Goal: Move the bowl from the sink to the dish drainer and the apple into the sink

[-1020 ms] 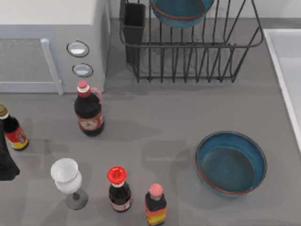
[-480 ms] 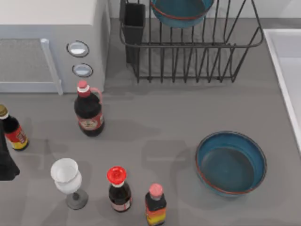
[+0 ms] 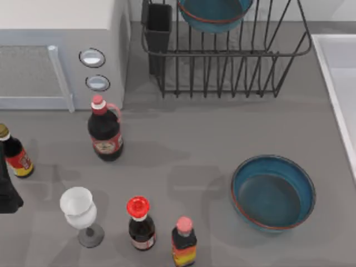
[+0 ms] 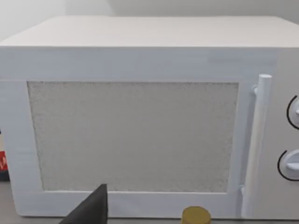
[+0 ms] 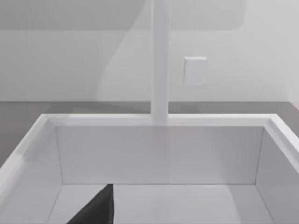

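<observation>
At the table's left edge the left arm (image 3: 6, 192) hangs low, just beside a small bottle (image 3: 14, 156) and near the glass (image 3: 78, 208). Its wrist view faces the microwave (image 4: 135, 140), with the left gripper (image 4: 91, 210) a dark wedge at the frame's edge. How far open it is cannot be told, and nothing shows in its hold. Any sweep from there toward the middle would likely topple the glass or the red-capped bottle (image 3: 139, 222) beyond it.

Further right, one teal bowl (image 3: 214, 14) sits in the drainer (image 3: 222, 54), so that step is probably done. A look-alike second bowl (image 3: 272, 192) rests upright on the table, near the sink (image 3: 328, 72) but not in it. The two could be confused, and lifting the wrong one would undo the work.

The right gripper (image 5: 96, 207) hovers over the basin, level and aimed at its far wall and the tap (image 5: 160, 60). Its opening cannot be told either, and it appears to carry nothing. Pulling out low could strike the raised rim.
</observation>
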